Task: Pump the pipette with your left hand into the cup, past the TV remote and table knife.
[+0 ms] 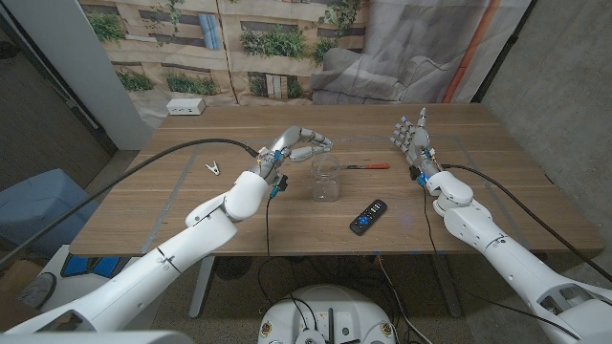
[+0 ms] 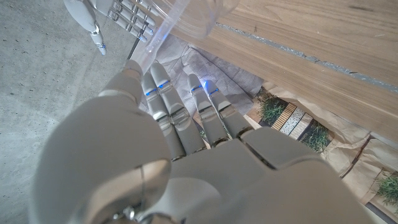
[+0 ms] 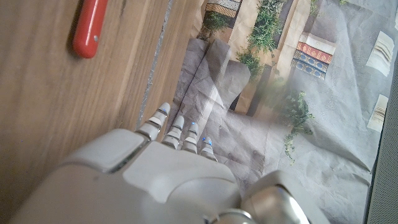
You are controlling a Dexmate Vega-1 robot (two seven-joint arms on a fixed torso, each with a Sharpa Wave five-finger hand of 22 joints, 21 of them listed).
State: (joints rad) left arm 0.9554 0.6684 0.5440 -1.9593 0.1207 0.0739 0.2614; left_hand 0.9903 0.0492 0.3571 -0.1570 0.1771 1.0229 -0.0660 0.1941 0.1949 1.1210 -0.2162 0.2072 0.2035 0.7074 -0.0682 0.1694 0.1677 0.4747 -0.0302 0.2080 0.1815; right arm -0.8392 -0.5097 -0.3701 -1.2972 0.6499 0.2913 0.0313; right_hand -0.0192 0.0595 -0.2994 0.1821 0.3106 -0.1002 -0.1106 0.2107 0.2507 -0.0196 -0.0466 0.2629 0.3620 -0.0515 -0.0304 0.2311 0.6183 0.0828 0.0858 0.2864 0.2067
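My left hand (image 1: 298, 145) hovers above and just left of the clear cup (image 1: 326, 179), its fingers curled around a translucent pipette (image 2: 163, 34). In the left wrist view the pipette runs from the fingers (image 2: 186, 118) toward the cup's rim (image 2: 199, 9). A red-handled table knife (image 1: 368, 166) lies just right of the cup, and its handle (image 3: 90, 28) appears in the right wrist view. The black TV remote (image 1: 368, 217) lies nearer the front edge, right of the cup. My right hand (image 1: 416, 143) stands upright right of the knife, fingers apart, holding nothing.
A small metal clip (image 1: 212, 169) lies left of my left arm. A white box (image 1: 185, 106) sits at the table's far left corner. A dark cable (image 1: 172, 153) trails across the left side of the table (image 1: 497, 201).
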